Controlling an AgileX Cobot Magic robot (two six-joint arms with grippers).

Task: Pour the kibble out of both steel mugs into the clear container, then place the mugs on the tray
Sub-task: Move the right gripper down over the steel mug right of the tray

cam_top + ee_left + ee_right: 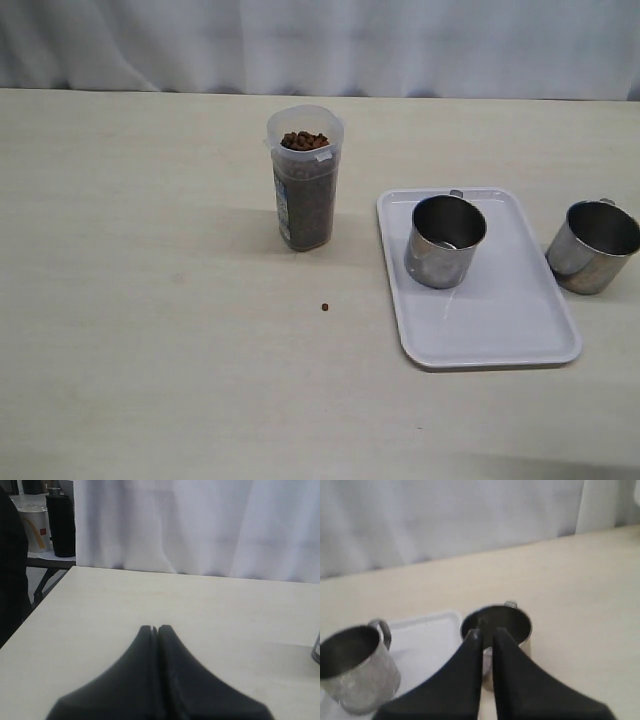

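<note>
The tray [505, 325] lies flat on the tabletop [150, 350], its long edges running away from the exterior camera. One steel mug [445, 241] stands upright in the tray's far half, with its handle toward the far rim, and the near half of the tray is bare. The second mug [593, 246] stands on the tabletop just off the tray's right edge, close to it but outside the rim.

The clear container [305, 195] stands upright to the left of the tray's far left corner, apart from it. It is filled nearly to its rim with kibble [304, 140]. One stray pellet [325, 307] lies on the tabletop left of the tray's left edge, nearer than the container. Beyond that, left of the tray, the tabletop is a wide bare stretch.

Neither arm shows in the exterior view. The left end effector [155, 629] has its fingers pressed together over bare tabletop and grips nothing. The right end effector [486, 632] is all but closed, with only a thin slit between its fingers, and is empty. The second mug shows beyond its tips.
</note>
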